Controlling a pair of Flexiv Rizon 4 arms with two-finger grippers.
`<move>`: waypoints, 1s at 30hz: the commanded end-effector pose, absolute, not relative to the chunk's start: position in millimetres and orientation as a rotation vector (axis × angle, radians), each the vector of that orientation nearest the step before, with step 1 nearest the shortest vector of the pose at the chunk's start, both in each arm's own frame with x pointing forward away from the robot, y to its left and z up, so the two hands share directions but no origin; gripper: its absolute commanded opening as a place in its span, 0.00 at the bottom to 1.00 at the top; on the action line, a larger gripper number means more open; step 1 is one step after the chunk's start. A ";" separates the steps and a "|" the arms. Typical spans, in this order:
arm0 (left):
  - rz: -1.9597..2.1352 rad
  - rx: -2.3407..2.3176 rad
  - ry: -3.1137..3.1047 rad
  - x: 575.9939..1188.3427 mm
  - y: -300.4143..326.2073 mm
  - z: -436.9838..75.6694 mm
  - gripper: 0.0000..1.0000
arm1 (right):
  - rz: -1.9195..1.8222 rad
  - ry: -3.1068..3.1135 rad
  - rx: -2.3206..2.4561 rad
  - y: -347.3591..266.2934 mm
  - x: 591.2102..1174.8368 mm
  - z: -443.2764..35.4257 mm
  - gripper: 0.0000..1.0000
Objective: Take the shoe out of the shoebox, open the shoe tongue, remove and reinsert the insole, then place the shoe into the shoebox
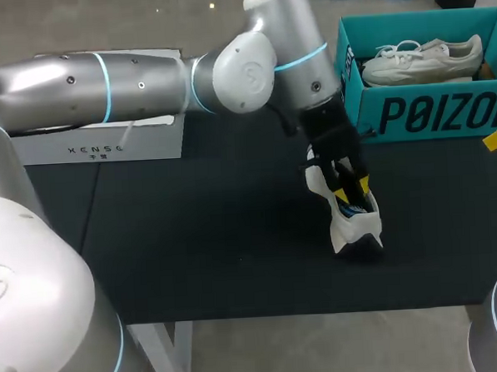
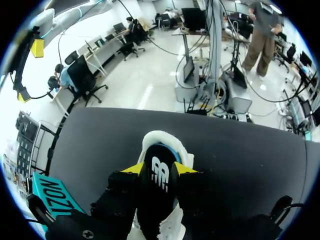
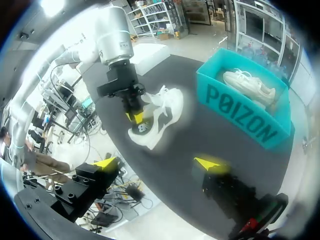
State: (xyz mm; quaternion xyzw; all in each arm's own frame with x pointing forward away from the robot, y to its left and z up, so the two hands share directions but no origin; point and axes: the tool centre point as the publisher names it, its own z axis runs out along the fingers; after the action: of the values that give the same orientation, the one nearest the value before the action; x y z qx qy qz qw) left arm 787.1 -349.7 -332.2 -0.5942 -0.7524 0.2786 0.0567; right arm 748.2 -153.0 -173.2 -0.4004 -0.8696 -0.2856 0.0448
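Left gripper, centre-right, straddles the logo-marked black insole of the white shoe. Right gripper stands spread. Teal shoebox, upper right, bears dark lettering.

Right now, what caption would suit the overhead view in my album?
Left gripper at the opening of a white shoe on the black table, near a teal shoebox holding another shoe.

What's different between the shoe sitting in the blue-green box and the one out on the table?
The boxed shoe lies in the teal box, untouched. The table shoe sits on the black table with the left claw around its black inner part. The boxed shoe looks laced and closed, while the table shoe gapes open. Both are pale sneakers.
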 end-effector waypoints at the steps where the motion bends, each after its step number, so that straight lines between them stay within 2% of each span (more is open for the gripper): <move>1: 0.837 -1.794 -2.260 786.3 -355.3 -341.7 0.00 | -0.867 -2.656 -1.224 -152.9 749.1 -173.7 1.00; 30: 0.769 -1.800 -2.199 778.9 -353.6 -358.1 0.00 | -0.867 -2.656 -1.224 -152.9 749.1 -173.7 1.00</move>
State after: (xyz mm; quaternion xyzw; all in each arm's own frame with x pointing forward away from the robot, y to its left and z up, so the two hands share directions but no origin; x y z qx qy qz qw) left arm 775.3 -347.1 -354.1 -0.6070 -0.7445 0.2619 0.0932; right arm 748.2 -152.9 -173.3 -0.4004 -0.8696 -0.2856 0.0448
